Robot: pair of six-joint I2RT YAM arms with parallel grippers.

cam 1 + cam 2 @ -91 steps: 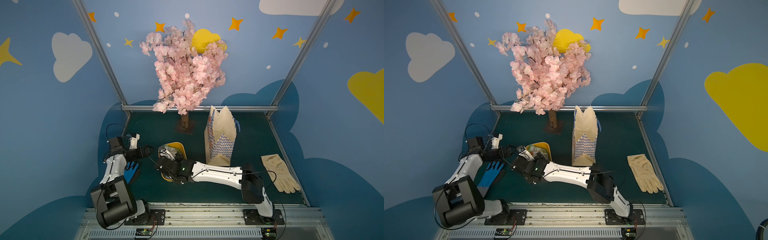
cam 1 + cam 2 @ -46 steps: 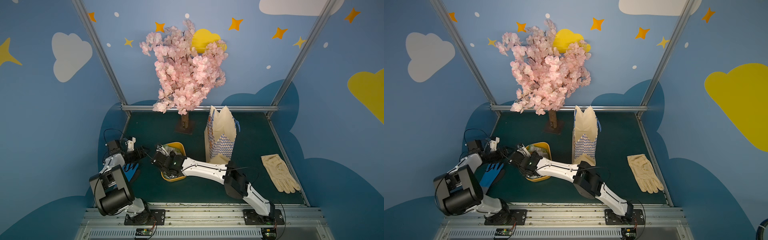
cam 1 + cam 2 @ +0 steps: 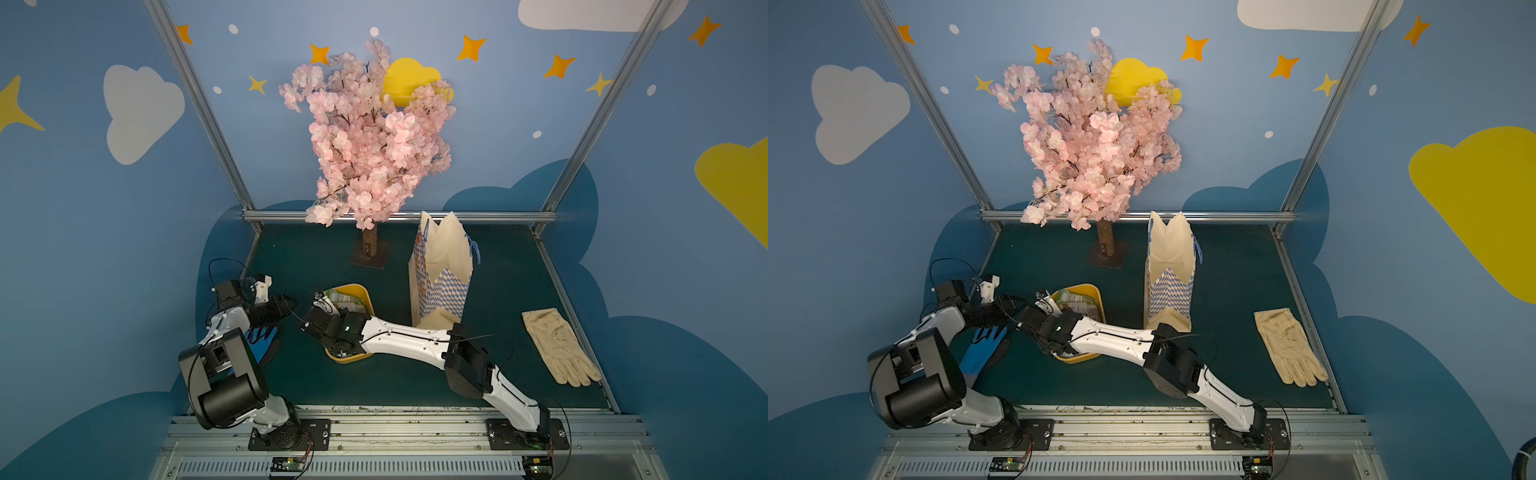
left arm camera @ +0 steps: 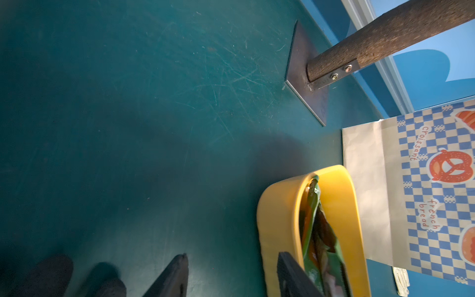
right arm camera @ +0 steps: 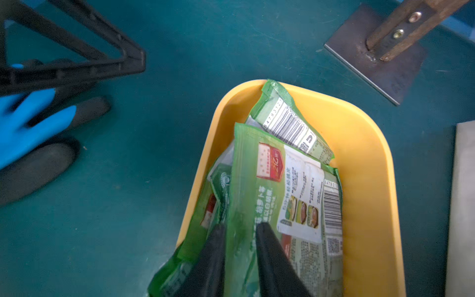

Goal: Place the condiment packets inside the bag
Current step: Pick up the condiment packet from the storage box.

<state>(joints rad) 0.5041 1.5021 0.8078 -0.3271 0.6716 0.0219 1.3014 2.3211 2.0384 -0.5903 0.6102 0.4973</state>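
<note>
Presently, the right gripper (image 5: 241, 226) is seen closing on the uppermost of the condiment packets (image 5: 282, 185). In the right wrist view its green film is seen between the two black fingers (image 5: 275, 257), not yet pinched. The packets are heaped in a yellow tray (image 5: 372, 154), overlapping one another, with barcodes and a red label turned upward.

In both top views the tray (image 3: 368, 299) (image 3: 1099, 297) is found in the lower middle of the frame, on the dark green table (image 3: 395, 386). The right arm's wrist is laid across the tray's nearer half, so only the farther packets (image 3: 343, 299) (image 3: 1077, 301) are shown there. All packets that can be seen are in the tray.

The bag (image 3: 442, 286) (image 3: 1169, 291) is stood upright just to the right of the tray, its open mouth turned upward. The two do not touch.

The left gripper (image 4: 231, 255) is held with its jaws apart and nothing between them. In a top view it (image 3: 282, 307) is placed at the lower left, beside the tray's left end and apart from it, above a blue glove (image 3: 262, 338).

A cream glove (image 3: 557, 345) is laid at the lower right, well apart from the bag. A pink blossom tree (image 3: 370, 145) is stood behind the tray, at the frame's centre.
</note>
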